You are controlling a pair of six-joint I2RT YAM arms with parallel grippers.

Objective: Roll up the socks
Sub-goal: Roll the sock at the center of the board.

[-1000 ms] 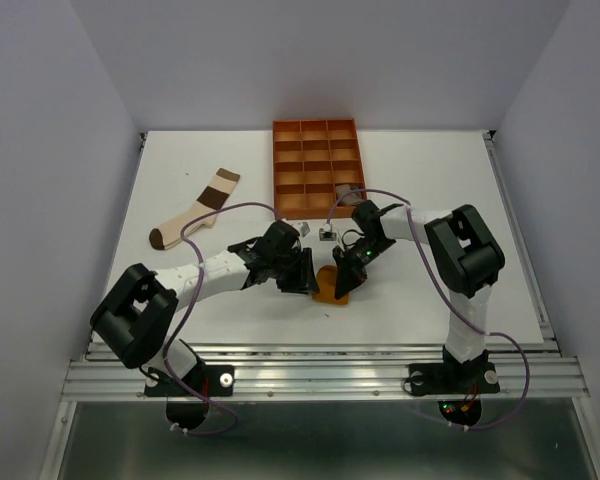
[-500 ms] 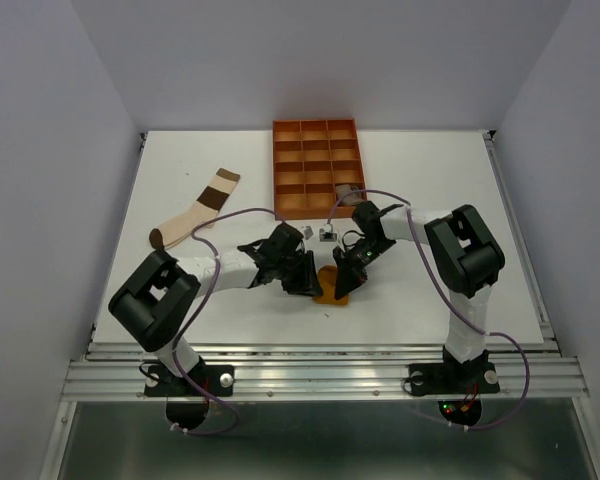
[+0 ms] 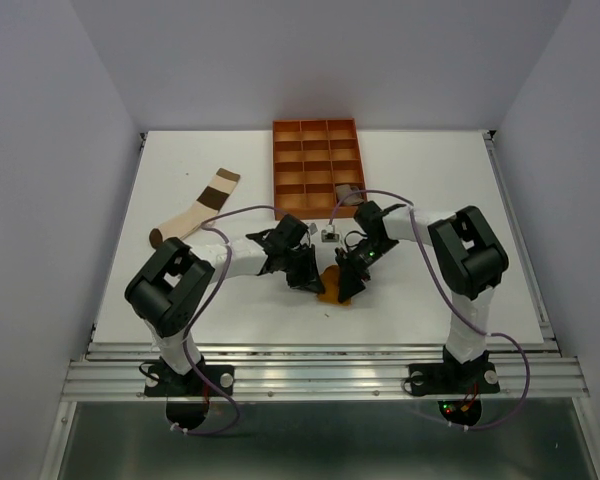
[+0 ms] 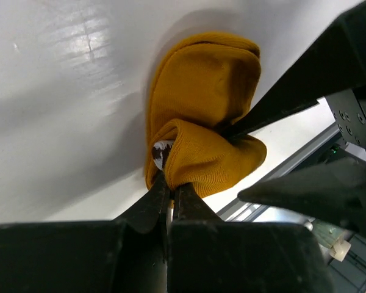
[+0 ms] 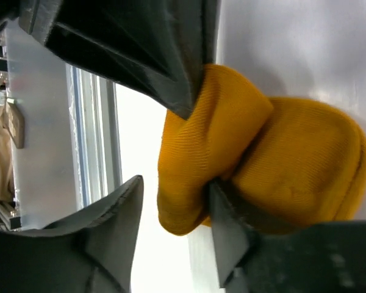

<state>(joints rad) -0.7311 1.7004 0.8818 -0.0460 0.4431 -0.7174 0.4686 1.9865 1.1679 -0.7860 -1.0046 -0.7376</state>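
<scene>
The mustard sock (image 3: 327,293) is lying bunched on the white surface (image 3: 430,170), towards its near edge and on the near side of the orange tray (image 3: 277,170). Both arms are converging on it. The left tool (image 3: 305,280) is clenching a fold of this sock. In the left wrist view its two fingers (image 4: 152,201) are pressing together on the doubled-over edge of the fabric, where a speck of white is peeking out.

The right tool (image 5: 175,183) is standing released (its fingers are parted, and a strip of bare surface is showing beside one of them). One finger (image 5: 229,226) is digging into the crease between the sock's two lobes, while the other is hanging clear of the fabric. A lobe of the sock is sitting between them.

The brown-cream-white sock (image 3: 195,215) is lying stretched out flat, well apart to the left. Something greyish is sitting in a right-column compartment of the tray, too small to identify.
</scene>
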